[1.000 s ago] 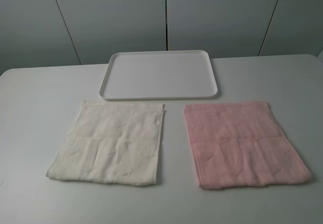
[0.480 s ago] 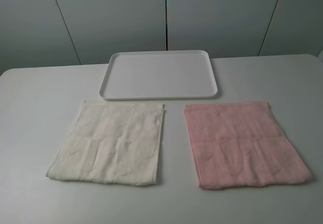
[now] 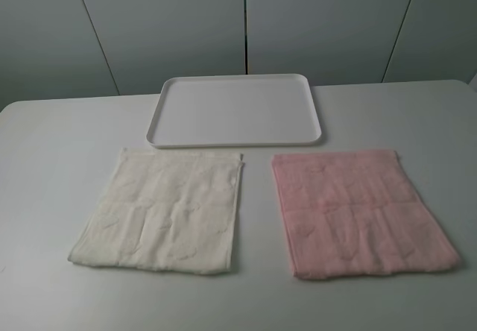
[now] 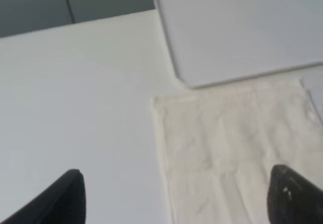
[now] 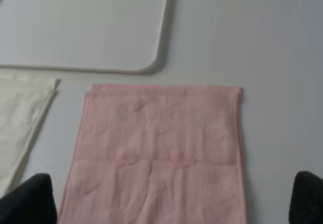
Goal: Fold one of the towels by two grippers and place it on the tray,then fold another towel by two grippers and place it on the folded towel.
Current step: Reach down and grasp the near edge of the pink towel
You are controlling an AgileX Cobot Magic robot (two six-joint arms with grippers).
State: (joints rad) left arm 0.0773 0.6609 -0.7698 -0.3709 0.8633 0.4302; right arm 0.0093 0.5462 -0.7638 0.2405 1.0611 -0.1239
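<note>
Left jaws: spread wide and empty; we see one fingertip [image 4: 63, 201] over bare counter [image 3: 52, 159], the other over the cream-white towel [image 3: 160, 212].
Right jaws: spread wide and empty, one tip on either side of the pale pink towel [image 3: 358, 212].
Towels: both lie flat and unfolded, cream-white on the left, pink on the right, apart.
Tray [image 3: 235, 111]: just beyond their far edges, nothing on it.

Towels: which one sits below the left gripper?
The cream-white towel, lying flat left of the pale pink towel; the open left gripper frames its edge.
</note>
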